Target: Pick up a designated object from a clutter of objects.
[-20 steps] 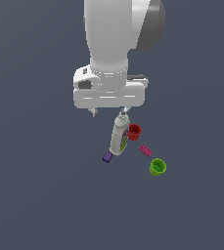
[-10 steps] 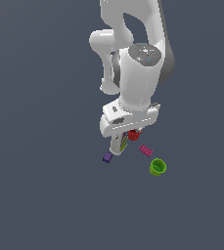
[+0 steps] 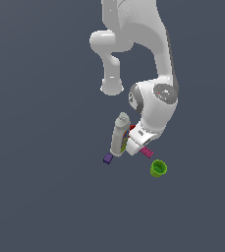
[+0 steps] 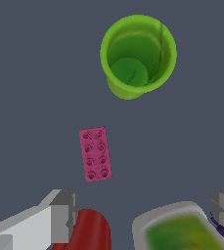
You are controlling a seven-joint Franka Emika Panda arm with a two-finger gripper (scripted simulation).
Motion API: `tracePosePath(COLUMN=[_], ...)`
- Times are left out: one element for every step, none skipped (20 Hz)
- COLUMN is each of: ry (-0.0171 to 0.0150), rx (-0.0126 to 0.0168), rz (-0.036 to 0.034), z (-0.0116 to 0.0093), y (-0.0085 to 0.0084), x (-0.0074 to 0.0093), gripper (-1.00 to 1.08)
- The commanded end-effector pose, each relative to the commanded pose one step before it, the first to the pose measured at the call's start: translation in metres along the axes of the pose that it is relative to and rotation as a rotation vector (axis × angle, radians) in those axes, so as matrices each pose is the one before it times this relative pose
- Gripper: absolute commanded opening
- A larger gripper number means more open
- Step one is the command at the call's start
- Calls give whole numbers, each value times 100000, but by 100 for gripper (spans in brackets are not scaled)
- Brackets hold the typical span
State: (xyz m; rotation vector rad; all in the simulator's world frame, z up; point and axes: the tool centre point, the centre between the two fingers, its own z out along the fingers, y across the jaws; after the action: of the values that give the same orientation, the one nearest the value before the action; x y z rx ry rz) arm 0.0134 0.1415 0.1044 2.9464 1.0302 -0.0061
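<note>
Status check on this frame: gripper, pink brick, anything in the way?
Gripper open, empty, low over the clutter. Magenta brick flat on the surface, untouched, off-centre from the fingers. Red cup and white bottle sit between the fingers, crowding the approach.

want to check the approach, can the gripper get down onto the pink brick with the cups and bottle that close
Probably yes. In the wrist view the magenta brick lies flat with bare floor all round it; the green cup stands apart. The red cup and bottle sit nearer the open gripper, so clearance there looks tight.

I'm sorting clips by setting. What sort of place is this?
Likely a bare simulated test scene: a flat, featureless grey floor, a few toy-like props such as a magenta brick and green cup, and only the white robot arm.
</note>
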Motion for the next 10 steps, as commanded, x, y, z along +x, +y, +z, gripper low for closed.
tracePosePath(ry=[504, 124, 116, 106, 94, 80, 64, 46, 28, 9], rx=[544, 224, 207, 187, 164, 138, 109, 79, 48, 15], rz=[-5583, -1716, -1512, -1309, -1106, -905, -703, -499, -300, -96], z=[1672, 528, 465, 402, 340, 278, 216, 154, 92, 31], y=[-1472, -478, -424, -369, -313, -258, -201, -142, -86, -27], x=[496, 152, 135, 117, 100, 82, 64, 45, 27, 8], gripper=[100, 100, 100, 100, 100, 100, 100, 100, 100, 100])
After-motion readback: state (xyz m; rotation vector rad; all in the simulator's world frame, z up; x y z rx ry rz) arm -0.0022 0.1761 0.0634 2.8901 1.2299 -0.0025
